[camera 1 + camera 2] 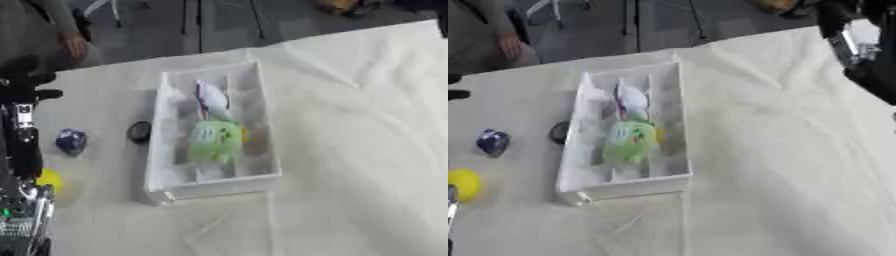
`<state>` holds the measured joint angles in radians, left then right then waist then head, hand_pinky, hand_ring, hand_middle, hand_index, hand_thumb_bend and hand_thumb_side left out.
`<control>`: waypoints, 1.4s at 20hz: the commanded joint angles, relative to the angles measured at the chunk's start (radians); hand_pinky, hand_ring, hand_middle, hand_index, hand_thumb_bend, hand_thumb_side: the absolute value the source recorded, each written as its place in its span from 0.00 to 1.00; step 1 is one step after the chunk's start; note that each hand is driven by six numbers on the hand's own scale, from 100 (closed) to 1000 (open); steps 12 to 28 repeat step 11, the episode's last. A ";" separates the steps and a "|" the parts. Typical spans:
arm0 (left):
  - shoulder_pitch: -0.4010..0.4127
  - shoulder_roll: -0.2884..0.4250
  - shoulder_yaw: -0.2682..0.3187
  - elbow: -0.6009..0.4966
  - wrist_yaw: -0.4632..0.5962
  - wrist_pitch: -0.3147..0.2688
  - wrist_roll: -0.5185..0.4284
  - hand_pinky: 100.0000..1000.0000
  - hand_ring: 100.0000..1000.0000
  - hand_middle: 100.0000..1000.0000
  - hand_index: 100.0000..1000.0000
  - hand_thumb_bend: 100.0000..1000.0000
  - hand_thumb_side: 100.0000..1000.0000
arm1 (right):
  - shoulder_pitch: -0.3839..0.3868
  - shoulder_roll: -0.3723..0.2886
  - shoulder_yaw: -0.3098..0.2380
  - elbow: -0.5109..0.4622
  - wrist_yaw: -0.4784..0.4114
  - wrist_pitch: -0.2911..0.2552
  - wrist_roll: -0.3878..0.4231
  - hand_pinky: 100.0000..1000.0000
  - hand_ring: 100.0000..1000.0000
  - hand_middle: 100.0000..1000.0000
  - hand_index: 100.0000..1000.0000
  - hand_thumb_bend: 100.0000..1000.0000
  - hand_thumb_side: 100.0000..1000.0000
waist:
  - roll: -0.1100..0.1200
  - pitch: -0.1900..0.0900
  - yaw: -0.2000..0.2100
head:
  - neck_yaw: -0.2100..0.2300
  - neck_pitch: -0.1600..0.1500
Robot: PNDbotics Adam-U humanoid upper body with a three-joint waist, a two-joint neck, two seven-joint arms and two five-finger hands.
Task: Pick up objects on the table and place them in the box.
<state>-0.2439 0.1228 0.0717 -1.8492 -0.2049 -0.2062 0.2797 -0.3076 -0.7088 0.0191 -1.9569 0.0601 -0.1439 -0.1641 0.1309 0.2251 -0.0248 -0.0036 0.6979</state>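
While the left hand [22,82] hangs over the tabletop [350,150], fingers too blurred to tell, a blue object [492,141], yellow ball [463,183] and dark disc [139,131] wait beside the partly filled box [262,100], perhaps next.

One box [262,172] — three loose objects [493,141] beside it.

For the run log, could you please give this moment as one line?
white plastic box: green soft toy inside | yellow ball, blue object: on table
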 commanded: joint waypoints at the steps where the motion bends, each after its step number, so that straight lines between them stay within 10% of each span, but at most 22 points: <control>1: -0.006 0.029 0.015 -0.015 -0.008 -0.001 0.015 0.57 0.68 0.76 0.74 0.56 0.83 | 0.039 -0.003 -0.043 -0.040 -0.010 -0.006 -0.025 0.73 0.65 0.70 0.86 0.15 0.80 | -0.020 -0.026 -0.002 | 0.006 -0.007; 28: 0.001 0.031 0.037 -0.016 -0.018 0.001 0.043 0.57 0.69 0.78 0.74 0.56 0.83 | 0.132 0.048 -0.102 -0.043 0.035 -0.061 -0.086 0.72 0.66 0.70 0.87 0.18 0.77 | -0.019 -0.024 -0.021 | 0.008 -0.006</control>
